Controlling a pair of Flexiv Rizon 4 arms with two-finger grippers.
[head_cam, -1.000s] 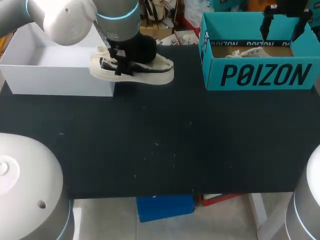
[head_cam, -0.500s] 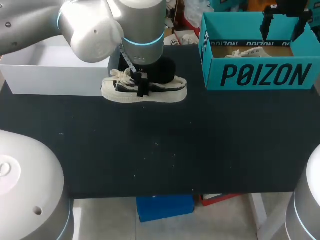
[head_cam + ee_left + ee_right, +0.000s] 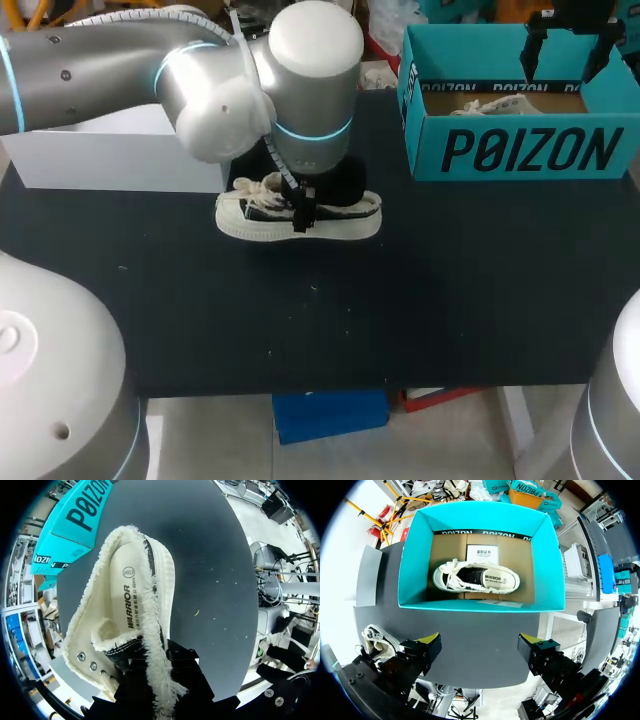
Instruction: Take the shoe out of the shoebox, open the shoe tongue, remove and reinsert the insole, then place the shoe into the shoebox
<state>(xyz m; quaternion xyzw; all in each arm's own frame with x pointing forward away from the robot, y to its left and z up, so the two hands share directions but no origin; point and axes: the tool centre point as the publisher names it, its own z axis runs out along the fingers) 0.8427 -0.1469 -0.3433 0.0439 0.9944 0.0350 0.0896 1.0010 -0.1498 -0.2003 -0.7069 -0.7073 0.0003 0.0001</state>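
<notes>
shoe (image 3: 340, 215) is being lowered over the tabletop (image 3: 400, 300), my left gripper (image 3: 155, 675) clamped on its collar. by my judgement all later steps remain; my right gripper (image 3: 480, 644) hangs open.

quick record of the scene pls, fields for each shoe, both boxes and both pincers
shoe: over the dark table between the two boxes, contact unclear
left pincer: shut on shoe, gripping its side wall near the eyelets
right pincer: open, above teal shoebox
teal shoebox: open, second shoe inside
white box: table's far left side
</notes>
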